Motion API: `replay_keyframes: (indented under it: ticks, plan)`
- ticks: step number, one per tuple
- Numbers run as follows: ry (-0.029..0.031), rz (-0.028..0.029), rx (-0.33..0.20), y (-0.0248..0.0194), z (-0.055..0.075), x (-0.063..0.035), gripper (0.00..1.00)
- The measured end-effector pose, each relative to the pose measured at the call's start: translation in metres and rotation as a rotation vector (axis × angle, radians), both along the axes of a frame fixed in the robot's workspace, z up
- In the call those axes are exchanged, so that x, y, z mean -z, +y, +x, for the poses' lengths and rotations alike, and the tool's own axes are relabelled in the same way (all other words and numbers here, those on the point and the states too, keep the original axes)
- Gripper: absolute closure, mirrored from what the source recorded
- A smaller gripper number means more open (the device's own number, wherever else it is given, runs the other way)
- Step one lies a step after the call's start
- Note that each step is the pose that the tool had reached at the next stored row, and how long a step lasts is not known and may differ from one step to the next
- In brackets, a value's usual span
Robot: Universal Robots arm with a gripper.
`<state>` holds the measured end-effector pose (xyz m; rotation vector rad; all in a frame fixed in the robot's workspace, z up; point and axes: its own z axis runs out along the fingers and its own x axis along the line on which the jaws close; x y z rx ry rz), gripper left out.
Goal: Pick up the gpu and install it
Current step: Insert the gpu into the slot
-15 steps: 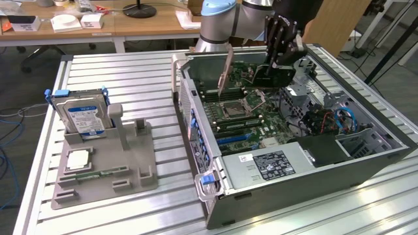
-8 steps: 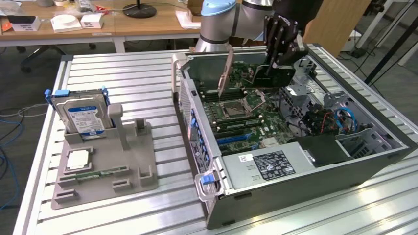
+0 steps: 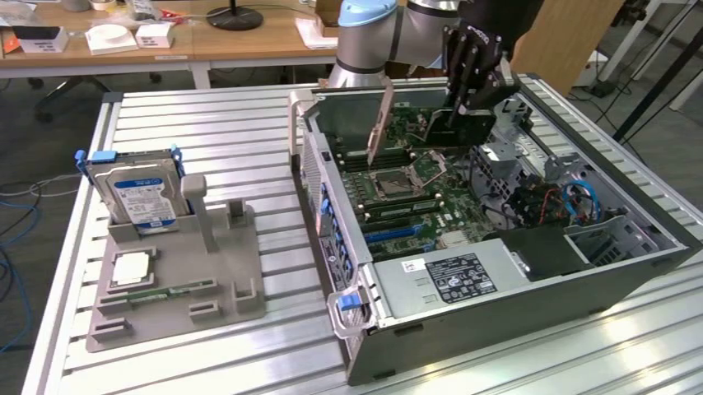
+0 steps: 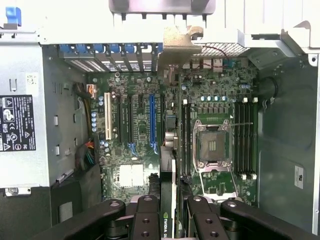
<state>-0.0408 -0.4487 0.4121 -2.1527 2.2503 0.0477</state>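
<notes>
1. Step in hand: carry and align. The gpu [image 3: 437,130], a thin green circuit-board card with a black cooler block and a metal end bracket, hangs inside the open dark-grey metal tower case [image 3: 615,271]. The case lies on its side.
2. Position: the card is over the green motherboard [image 3: 401,206], near the square silver CPU socket [image 4: 212,145], with its bracket end toward the case's rear wall. It looks not yet seated. I can't tell whether its lower edge touches anything.
3. Gripper [image 4: 169,204]: a black two-finger pincer, set narrow and clamped on the card. One finger [image 4: 147,220] sits on each side of the board, which the wrist view shows edge-on.
4. Alignment, my read: the card edge runs just beside the long blue expansion slot [image 4: 152,120], on the socket side, not directly over it.
5. The next move calls for the edge connector parallel to a slot and directly above it, and the bracket lined up with a rear opening. The press should be straight and even, because a tilted card will bind.
6. At the exterior view's left, a grey plastic parts holder [image 3: 220,280] has a blue-labelled silver hard drive [image 3: 137,197] standing upright in it, well apart from the gripper.
</notes>
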Motion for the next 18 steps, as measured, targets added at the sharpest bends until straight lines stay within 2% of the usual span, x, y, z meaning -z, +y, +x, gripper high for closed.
replay_keyframes:
  ticks: [11,18]
  plan:
    - [0.0000,0.0000,-0.037,0.0000,0.0000,0.0000,0.74]
    - [0.0000,0.0000,-0.042,0.0000,0.0000,0.0000,0.74]
